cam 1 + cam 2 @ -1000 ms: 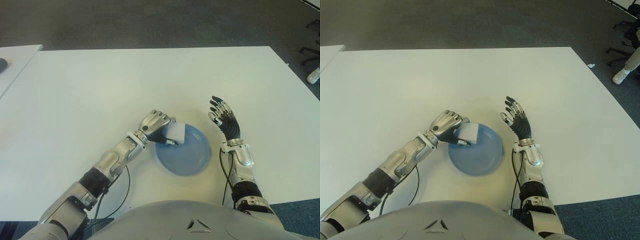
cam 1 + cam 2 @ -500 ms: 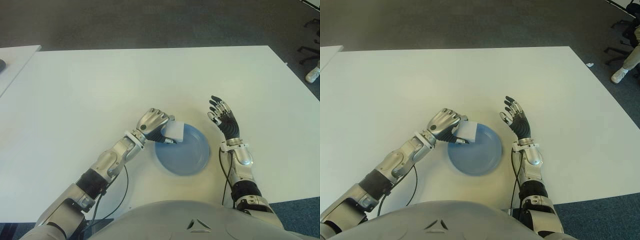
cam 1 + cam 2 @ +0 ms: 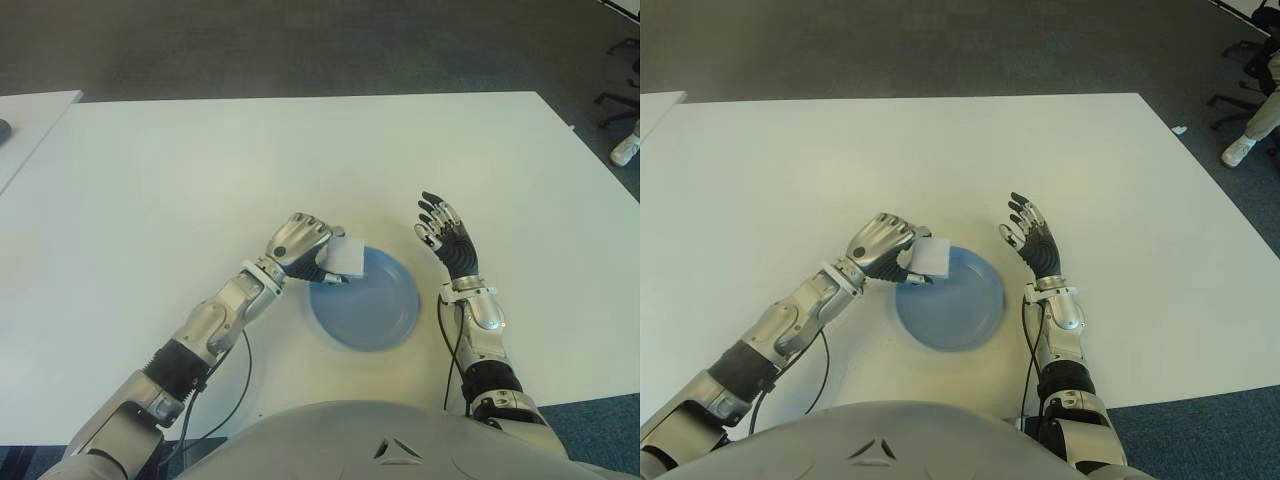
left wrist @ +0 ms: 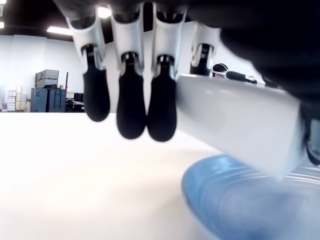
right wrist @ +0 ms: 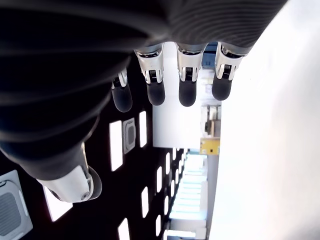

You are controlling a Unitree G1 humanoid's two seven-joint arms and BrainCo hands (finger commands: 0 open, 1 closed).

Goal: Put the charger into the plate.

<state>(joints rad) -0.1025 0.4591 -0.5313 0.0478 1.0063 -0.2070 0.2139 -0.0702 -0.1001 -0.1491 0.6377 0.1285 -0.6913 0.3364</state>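
A white table (image 3: 150,180) bears the scene, with a second table's edge (image 3: 30,115) seen at far left. The left hand (image 3: 298,242) is curled around the white, blocky charger (image 3: 346,257), which is held over the left rim of the blue plate (image 3: 375,315), its long axis not readable. To the plate's right, the right hand (image 3: 447,238) is raised, fingers spread and holding nothing.

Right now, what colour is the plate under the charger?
Blue. The plate shows best in the left eye view, with the white charger held over its rim.
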